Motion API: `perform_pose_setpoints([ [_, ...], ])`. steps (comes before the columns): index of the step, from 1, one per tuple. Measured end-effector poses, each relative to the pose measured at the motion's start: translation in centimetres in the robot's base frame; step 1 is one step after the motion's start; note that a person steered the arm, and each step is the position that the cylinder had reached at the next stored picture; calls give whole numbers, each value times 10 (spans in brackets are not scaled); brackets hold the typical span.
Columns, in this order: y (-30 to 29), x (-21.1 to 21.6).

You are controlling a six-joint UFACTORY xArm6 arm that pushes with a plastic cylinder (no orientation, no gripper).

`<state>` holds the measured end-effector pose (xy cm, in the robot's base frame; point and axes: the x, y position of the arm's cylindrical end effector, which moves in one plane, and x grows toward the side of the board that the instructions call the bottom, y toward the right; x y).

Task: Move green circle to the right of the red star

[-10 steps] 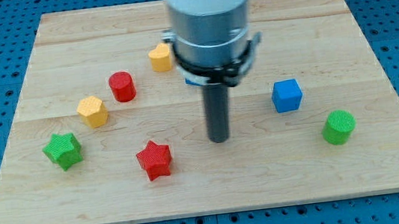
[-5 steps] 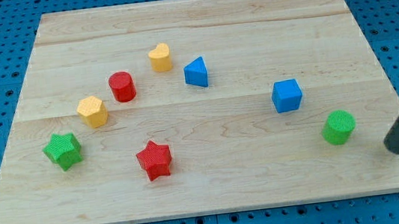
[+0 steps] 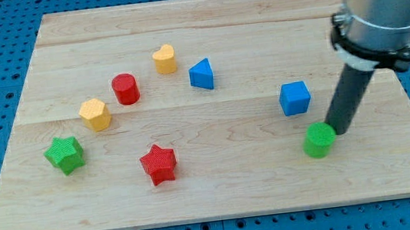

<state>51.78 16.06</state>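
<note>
The green circle (image 3: 318, 140) lies on the wooden board at the view's lower right. My tip (image 3: 339, 130) touches its upper right side. The red star (image 3: 158, 164) lies far to the view's left of the green circle, near the board's bottom edge. The blue cube (image 3: 294, 98) sits just above the green circle, to the left of my rod.
A green star (image 3: 64, 154), a yellow hexagon (image 3: 95, 114), a red cylinder (image 3: 125, 88), a yellow heart (image 3: 165, 59) and a blue triangle (image 3: 201, 74) form an arc across the left and middle. The board's edge (image 3: 216, 213) borders a blue pegboard.
My tip swung from the board's middle out to the far right, then came back left against the green circle. The green circle has slid left and slightly down.
</note>
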Motion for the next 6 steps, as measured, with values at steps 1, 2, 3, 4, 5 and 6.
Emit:
perform_pose_setpoints([
  [1, -12, 3],
  [2, -14, 13],
  [3, -14, 23],
  [4, -14, 35],
  [5, -9, 55],
  [6, -16, 64],
])
